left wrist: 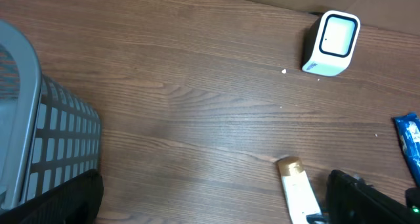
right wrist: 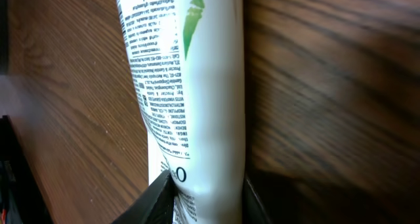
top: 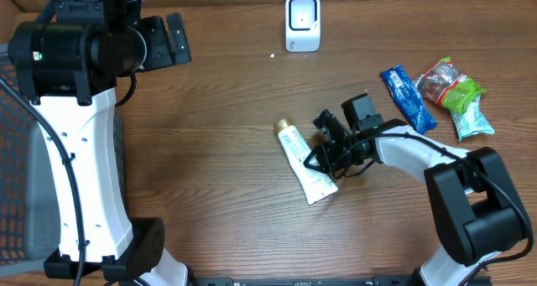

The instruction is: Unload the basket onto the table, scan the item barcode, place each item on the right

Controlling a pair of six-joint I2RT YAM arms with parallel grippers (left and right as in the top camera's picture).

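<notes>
- White tube (top: 298,152) is laid diagonally on the table (top: 210,152), its long axis passing between the jaws of the right pincer (right wrist: 205,196).
- The right pincer is closing on the tube's flanks; the left pincer (top: 178,39), released, is well apart.

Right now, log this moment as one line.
right gripper: closing on tube | tube: on table | left gripper: open, empty | scanner: apart from tube

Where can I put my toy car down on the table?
The biggest bare patch lies between the left arm, the scanner and the tube. It's crowded on the right: the right pincer at the tube, then the blue bar and snack bag.
</notes>
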